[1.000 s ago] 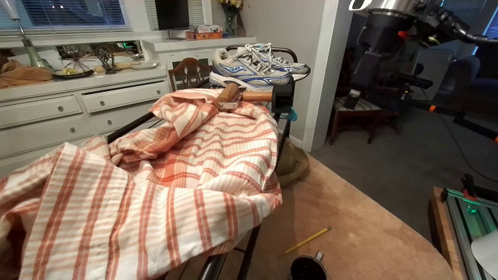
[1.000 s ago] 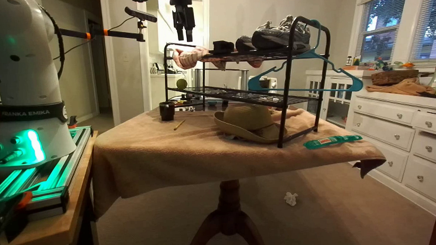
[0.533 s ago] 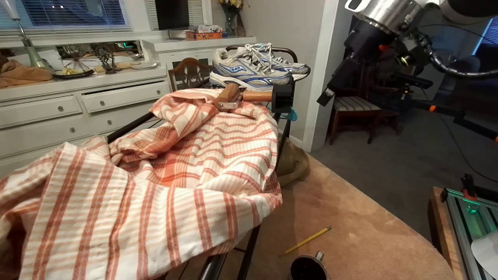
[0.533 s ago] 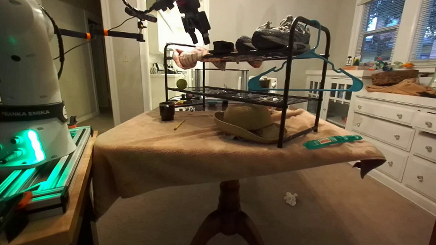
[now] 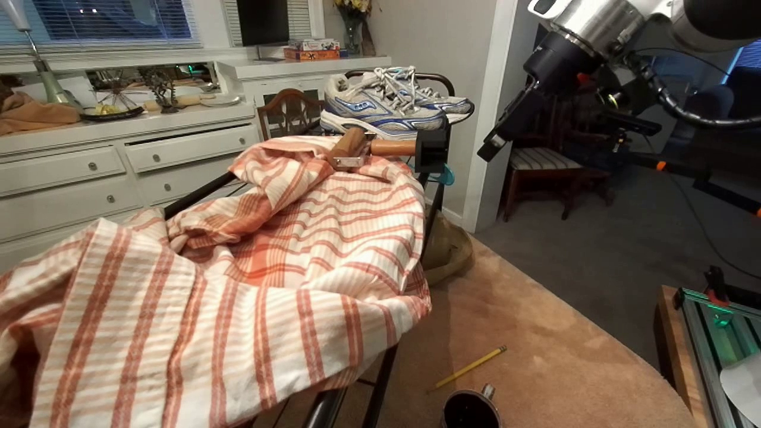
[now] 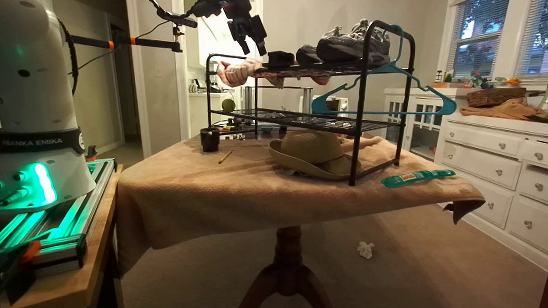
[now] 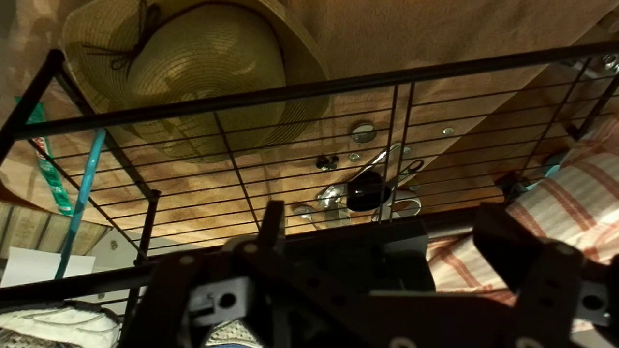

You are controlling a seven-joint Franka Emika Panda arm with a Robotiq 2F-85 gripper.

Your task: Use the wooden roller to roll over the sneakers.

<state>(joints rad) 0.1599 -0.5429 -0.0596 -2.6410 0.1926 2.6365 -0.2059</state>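
Nearest in an exterior view, a black band (image 6: 39, 141) low on the robot arm (image 6: 32, 85) reads FRANKA EMIKA. Past it, on the blanket-covered table (image 6: 188, 189), lies a green packet (image 6: 416, 178), its label too small to read, and near that a straw hat (image 6: 310, 150) partly under a metal rack (image 6: 361, 112). The sneakers (image 5: 380, 113) sit on the rack's top shelf, the mark on one shoe's side not legible. Next to them, on the end of the striped cloth (image 5: 321, 232), rests the wooden roller (image 5: 349, 144), its handle pointing at a black block (image 5: 431, 151); roller and sneakers are just where they were a second ago. What has changed is the hand (image 6: 254, 50): then it hung straight down, and now it slants and sits closer to the block, its fingers (image 7: 273, 222) spread well apart. Farther on, near a pencil (image 5: 471, 366), stands a mug (image 6: 209, 141), the inside too dark to tell what it holds. At the back, in an exterior view, a glass vase (image 5: 352, 37) holds yellow flowers (image 5: 355, 6) on a white cabinet (image 5: 357, 63), near stacked boxes (image 5: 310, 53) whose print is too small to make out.
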